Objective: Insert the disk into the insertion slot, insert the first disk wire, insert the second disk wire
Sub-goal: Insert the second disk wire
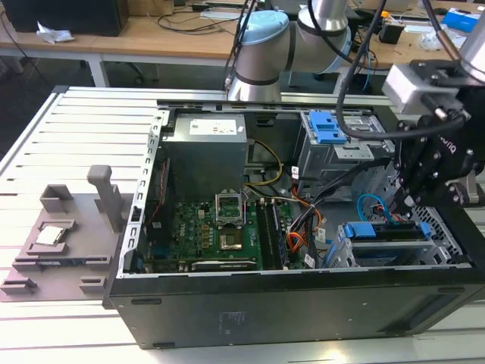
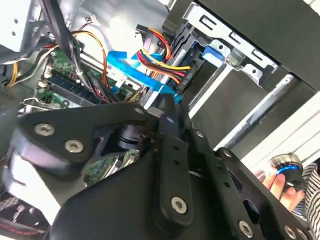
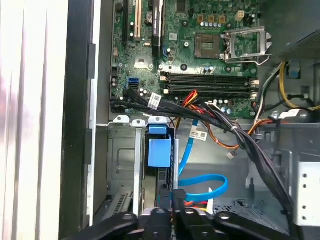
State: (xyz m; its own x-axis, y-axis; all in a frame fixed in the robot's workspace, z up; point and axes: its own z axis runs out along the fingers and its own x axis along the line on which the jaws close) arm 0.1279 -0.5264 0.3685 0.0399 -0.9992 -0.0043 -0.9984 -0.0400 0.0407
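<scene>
**A:** Checking the gripper (image 1: pixel 403 203) first. Clamped or loose?

**B:** Almost clamped, going by both wrist views. Fingers closing on the small dark plug of the second disk wire (image 2: pixel 131 65), right at the back edge of the disk (image 1: pixel 385 231). Light-blue loop curling away from the plug in the first wrist view (image 3: pixel 212 181).

**A:** And the disk?

**B:** Already sitting inside the insertion slot (image 1: pixel 345 252), blue carrier showing along the edge. At about 4 o'clock from the motherboard (image 1: pixel 220 235) in the exterior view. First disk wire (image 2: pixel 162 60) bunched beside the blue cable, running to a dark plug near the cage. Can't tell if seated.

**A:** Surroundings?

**B:** Open computer case (image 1: pixel 288 303) lying on a slatted metal table (image 1: pixel 83 136). Grey fixture (image 1: pixel 61 227) at 9 o'clock of the case with a small chip-like part resting on it. Wooden workbenches (image 1: pixel 151 30) with cables at 12 o'clock. Also a person's hand (image 2: pixel 272 184) with a striped sleeve in the second wrist view, holding a round knob (image 2: pixel 287 165) with a blue ring.

**A:** Arm pose?

**B:** Arm (image 1: pixel 261 53) standing at 12 o'clock behind the case, reaching over to 3 o'clock, wrist pointed down into the drive corner.
</scene>
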